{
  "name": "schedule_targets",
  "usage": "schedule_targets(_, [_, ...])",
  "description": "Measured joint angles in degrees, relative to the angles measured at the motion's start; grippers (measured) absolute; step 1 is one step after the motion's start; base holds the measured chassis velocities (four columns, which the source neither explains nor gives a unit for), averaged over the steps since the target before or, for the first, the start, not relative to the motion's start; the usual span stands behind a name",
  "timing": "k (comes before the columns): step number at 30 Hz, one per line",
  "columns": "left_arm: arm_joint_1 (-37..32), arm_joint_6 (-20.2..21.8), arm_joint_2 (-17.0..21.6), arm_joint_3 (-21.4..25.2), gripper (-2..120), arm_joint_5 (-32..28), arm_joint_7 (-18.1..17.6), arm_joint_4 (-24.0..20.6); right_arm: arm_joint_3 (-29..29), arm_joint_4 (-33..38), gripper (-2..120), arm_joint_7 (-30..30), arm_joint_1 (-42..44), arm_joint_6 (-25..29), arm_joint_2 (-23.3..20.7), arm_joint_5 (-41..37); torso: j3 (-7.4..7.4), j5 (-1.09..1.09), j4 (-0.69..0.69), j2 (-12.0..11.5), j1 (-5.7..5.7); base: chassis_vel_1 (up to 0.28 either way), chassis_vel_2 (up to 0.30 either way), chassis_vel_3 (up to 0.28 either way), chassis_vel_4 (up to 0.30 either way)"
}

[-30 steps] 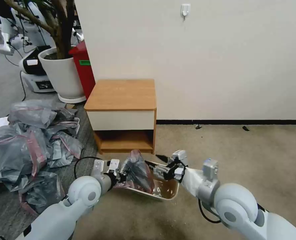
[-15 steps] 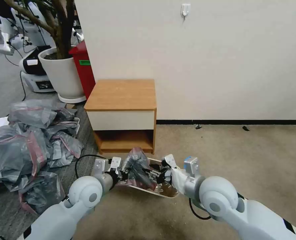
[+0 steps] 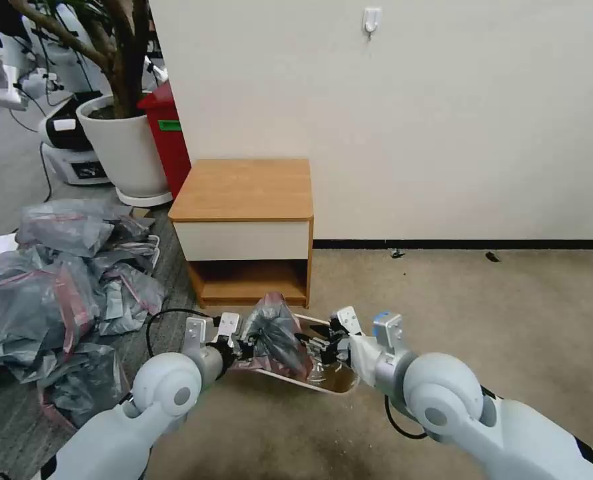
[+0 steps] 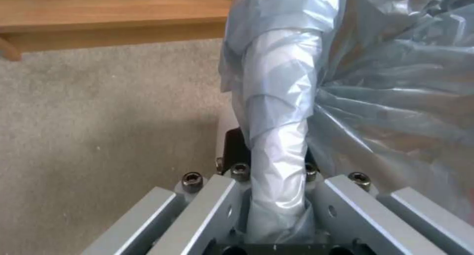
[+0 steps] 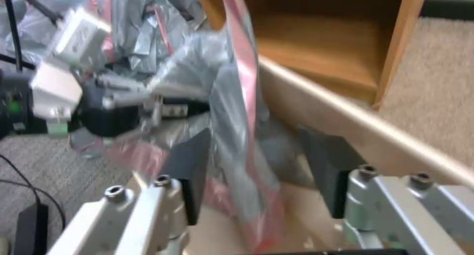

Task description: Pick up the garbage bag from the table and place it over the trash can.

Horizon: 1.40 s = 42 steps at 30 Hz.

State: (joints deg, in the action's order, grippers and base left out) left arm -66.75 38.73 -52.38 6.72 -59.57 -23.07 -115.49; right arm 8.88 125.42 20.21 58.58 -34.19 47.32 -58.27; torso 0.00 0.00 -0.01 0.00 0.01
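The garbage bag (image 3: 276, 331), crumpled grey plastic with a pink band, stands bunched over the left part of the cream trash can (image 3: 309, 385) on the carpet before the table (image 3: 243, 190). My left gripper (image 3: 241, 345) is shut on a twisted fold of the garbage bag (image 4: 279, 110) at the can's left side. My right gripper (image 3: 319, 345) reaches in from the right over the can's opening. It is open, its black pads (image 5: 190, 166) either side of the bag's pink-banded edge (image 5: 244, 99). The trash can's rim (image 5: 355, 116) runs just behind them.
A heap of grey-and-pink bags (image 3: 56, 293) covers the floor at left, with a black cable (image 3: 169, 315) by my left arm. A large white plant pot (image 3: 126, 147) and a red box (image 3: 169, 133) stand behind the table. Open carpet lies to the right.
My right gripper has moved down by the bag's edge, turning a little. The left gripper has kept its hold and the bag has barely shifted.
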Motion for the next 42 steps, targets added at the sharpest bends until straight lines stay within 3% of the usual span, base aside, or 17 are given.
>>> schedule_targets(16, [-1.10,-0.24,0.65,-0.04,2,0.00,0.10,-1.39,3.52,-5.56,50,1.84,-3.69,-0.21,3.39,-4.42,0.00,0.00,0.01,0.00,0.00,0.000,0.000,0.000,0.000])
schedule_targets(24, [-1.11,-0.28,0.77,-0.03,2,-0.01,0.09,-1.46,4.72,-6.67,24,2.03,-4.77,-0.15,3.86,-5.06,0.00,0.00,0.01,0.00,-0.01,0.000,0.000,0.000,0.000])
schedule_targets(29, [-1.12,-0.28,0.77,-0.23,2,-0.02,0.10,-1.47,5.45,-7.45,16,2.30,-5.53,0.07,4.36,-5.58,0.00,0.00,0.01,0.00,-0.01,0.000,0.000,0.000,0.000])
schedule_targets(35, [-0.94,-0.28,0.70,-0.66,2,-0.06,0.15,-1.19,6.06,-8.44,0,2.69,-5.70,1.31,5.13,-5.39,0.00,0.00,0.01,0.00,0.00,0.000,0.000,0.000,0.000])
schedule_targets(42, [-0.69,-0.37,0.40,-0.99,2,-0.02,0.16,-0.16,6.14,-8.48,0,1.99,-5.43,3.26,5.13,-5.16,0.00,0.00,0.01,0.00,-0.01,0.000,0.000,0.000,0.000])
